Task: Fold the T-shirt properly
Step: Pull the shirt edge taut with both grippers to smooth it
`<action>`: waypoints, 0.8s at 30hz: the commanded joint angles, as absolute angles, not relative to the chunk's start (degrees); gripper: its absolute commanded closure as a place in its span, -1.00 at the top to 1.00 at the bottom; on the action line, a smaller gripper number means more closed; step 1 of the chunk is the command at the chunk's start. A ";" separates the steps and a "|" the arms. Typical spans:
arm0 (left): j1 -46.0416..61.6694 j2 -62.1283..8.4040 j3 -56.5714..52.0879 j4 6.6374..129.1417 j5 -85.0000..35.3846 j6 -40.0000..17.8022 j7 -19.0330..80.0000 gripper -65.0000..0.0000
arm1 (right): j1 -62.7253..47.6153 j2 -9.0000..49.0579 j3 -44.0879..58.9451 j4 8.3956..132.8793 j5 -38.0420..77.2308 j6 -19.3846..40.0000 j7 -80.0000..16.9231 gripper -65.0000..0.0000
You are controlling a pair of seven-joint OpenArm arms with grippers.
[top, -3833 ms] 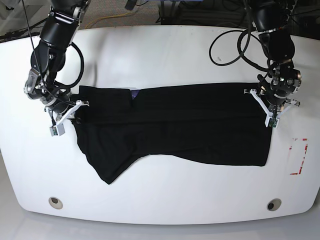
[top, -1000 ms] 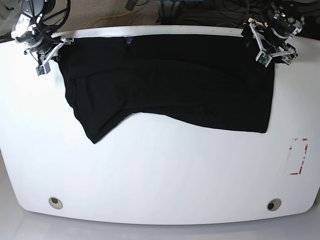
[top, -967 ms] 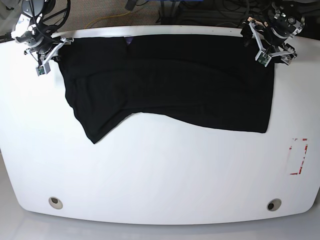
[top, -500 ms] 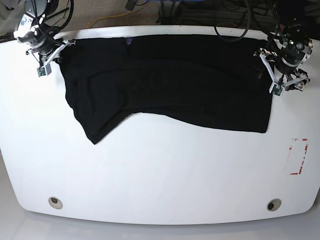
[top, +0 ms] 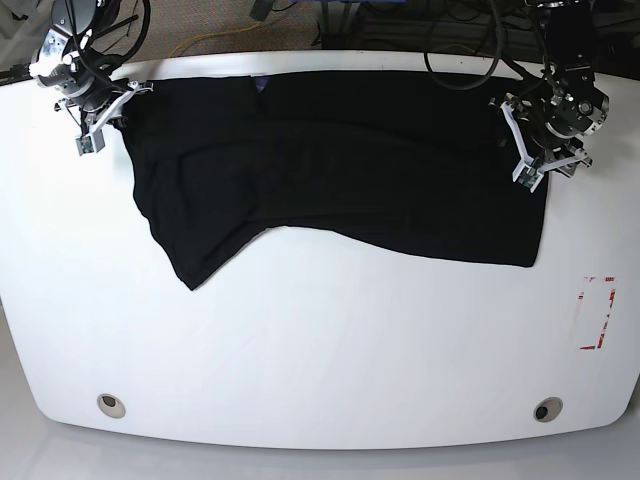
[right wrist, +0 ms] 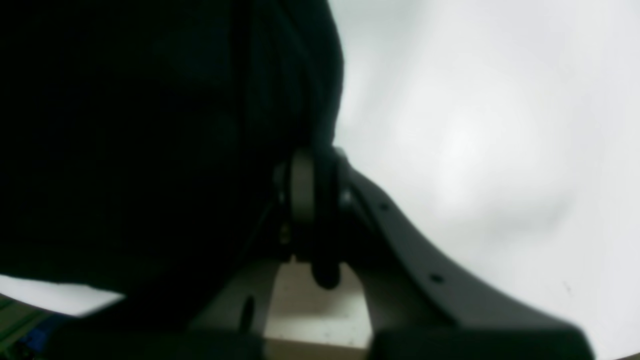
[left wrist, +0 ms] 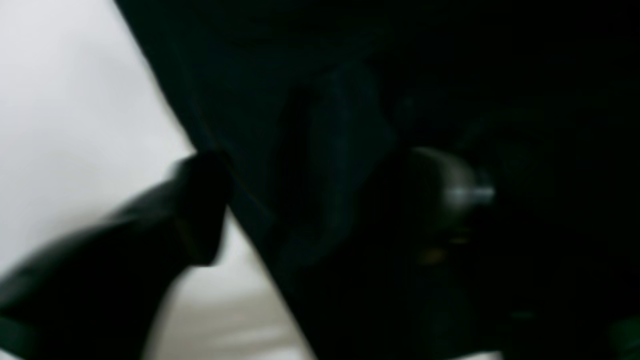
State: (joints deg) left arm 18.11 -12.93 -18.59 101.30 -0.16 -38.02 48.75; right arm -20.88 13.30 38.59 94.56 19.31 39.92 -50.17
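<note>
The black T-shirt [top: 340, 160] lies spread across the far half of the white table [top: 320, 340], with a small purple patch [top: 262, 82] at its far edge. One sleeve hangs toward the front left [top: 195, 260]. My right gripper [top: 100, 108] is shut on the shirt's far left corner; in the right wrist view its fingers [right wrist: 310, 200] pinch the black cloth [right wrist: 150, 150]. My left gripper [top: 537, 148] is over the shirt's right edge. In the left wrist view its fingers stand apart, with a fold of cloth [left wrist: 330, 150] between them [left wrist: 320, 195].
A red-outlined rectangle [top: 597, 312] is marked near the table's right edge. Two round holes [top: 112, 404] [top: 547, 409] sit near the front edge. Cables [top: 470, 45] lie beyond the far edge.
Both arms carried the shirt to the table's far edge. In the last half second the left gripper moved a little to the left, inward over the right edge, while the shirt stayed put.
</note>
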 commanded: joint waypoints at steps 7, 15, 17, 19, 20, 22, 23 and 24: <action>18.07 -13.58 -20.26 102.11 0.22 -38.29 48.75 -0.58 | -20.79 14.02 38.81 95.52 19.47 40.00 -49.80 -1.00; 18.24 -13.58 -24.40 107.12 0.31 -38.29 48.75 -0.59 | -20.79 12.62 38.73 95.52 18.95 40.00 -49.80 -1.00; 18.24 -13.58 -25.54 107.65 0.40 -38.29 48.75 -0.59 | -20.79 12.53 38.73 95.52 18.95 40.00 -49.80 -1.00; 18.15 -13.67 -26.24 107.47 0.40 -38.29 48.75 -0.58 | -20.79 12.53 38.73 95.52 18.95 40.00 -49.80 -1.00; 18.07 -13.76 -26.59 107.30 0.40 -38.29 48.75 -0.57 | -20.79 12.53 38.73 95.52 18.95 40.00 -49.80 -1.00; 18.07 -13.76 -27.12 107.30 0.48 -38.20 48.75 -0.57 | -20.79 12.53 38.73 95.52 18.95 40.00 -49.80 -1.00; 18.07 -13.85 -27.21 107.21 0.48 -38.20 48.75 -0.57 | -20.79 12.53 38.73 95.52 18.95 40.00 -49.80 -1.00; 17.98 -13.85 -27.21 107.03 0.48 -38.20 48.75 -0.57 | -20.79 12.53 38.73 95.52 18.95 40.00 -49.80 -1.00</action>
State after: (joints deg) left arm 18.39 -13.04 -26.98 106.39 0.86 -38.44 49.71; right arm -20.75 11.90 38.57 94.74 19.29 39.90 -49.71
